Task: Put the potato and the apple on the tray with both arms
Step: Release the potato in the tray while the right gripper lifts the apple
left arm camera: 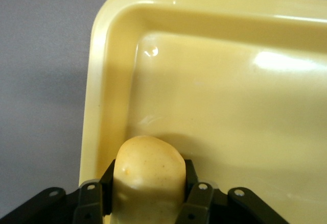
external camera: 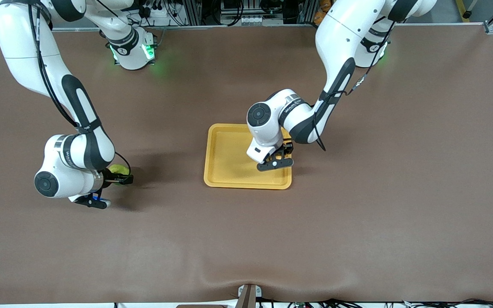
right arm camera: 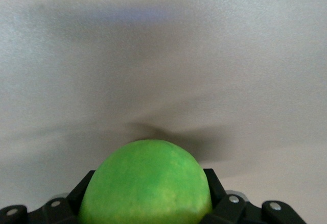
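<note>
Bench (external camera: 357, 214): brown cloth surface, carrying the tray and both arm bases.

Tray (external camera: 225, 171): yellow-orange, rectangular, raised rim, rounded corners; lies flat near the middle of the bench, slightly toward the left arm's end. Rim and inner floor fill most of the left wrist view (left arm camera: 230, 106).

Left arm: reaches down from its base to the tray. Left pincer (external camera: 275, 163) hangs over the tray's corner that lies toward the left arm's end and nearer the front camera. Clenched on the potato.

Potato (left arm camera: 148, 178): yellow-orange, oblong, held between the black fingers (left arm camera: 196, 198) of the left pincer, low over the tray floor close to the rim. Hidden under the wrist in the front view.

Right arm: bent low toward its own end of the bench, well apart from the tray. Right pincer (external camera: 116, 175) sits close above the cloth, grasping the apple.

Apple (external camera: 119, 170): bright green, round, gripped on both sides (right arm camera: 145, 183); only bare cloth under it.
</note>
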### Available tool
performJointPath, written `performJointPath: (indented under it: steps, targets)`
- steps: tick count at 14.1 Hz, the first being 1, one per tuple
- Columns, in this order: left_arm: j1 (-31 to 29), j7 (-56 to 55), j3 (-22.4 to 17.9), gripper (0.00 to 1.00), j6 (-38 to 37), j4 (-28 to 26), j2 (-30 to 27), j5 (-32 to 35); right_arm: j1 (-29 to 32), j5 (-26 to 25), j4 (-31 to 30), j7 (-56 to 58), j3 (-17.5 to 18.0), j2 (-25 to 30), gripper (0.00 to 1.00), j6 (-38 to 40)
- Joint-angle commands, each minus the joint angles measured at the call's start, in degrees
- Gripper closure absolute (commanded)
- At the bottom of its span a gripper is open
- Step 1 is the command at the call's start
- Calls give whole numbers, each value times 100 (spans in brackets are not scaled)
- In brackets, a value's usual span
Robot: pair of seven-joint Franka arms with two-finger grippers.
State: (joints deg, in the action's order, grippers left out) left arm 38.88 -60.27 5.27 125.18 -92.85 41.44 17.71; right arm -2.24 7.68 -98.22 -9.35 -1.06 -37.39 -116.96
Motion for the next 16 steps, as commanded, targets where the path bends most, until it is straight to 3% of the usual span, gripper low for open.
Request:
performJointPath:
  steps: [1,2,3,4,5,11,16]
  targets:
    - [76,-143,-62,97,-125,162,66,197,-171,58,-22,-513,70,214,100,120]
    - [76,-186,-70,87,-125,153,66,197,-267,58,-21,-732,114,275,100,120]
    - [76,-283,-62,61,-125,153,66,197,-372,58,-4,-978,149,302,100,129]
    - [76,-405,-62,42,-125,162,49,197,-513,58,40,-1259,158,311,100,199]
    - [76,-511,-62,1,-134,162,-4,206,-645,58,153,-1505,158,302,100,391]
    - [-266,-468,-88,0,-134,179,-600,206,-1331,76,584,-2509,158,285,100,586]
    - [-890,206,-71,0,-239,135,-1102,189,-1884,498,822,-3290,158,285,100,586]
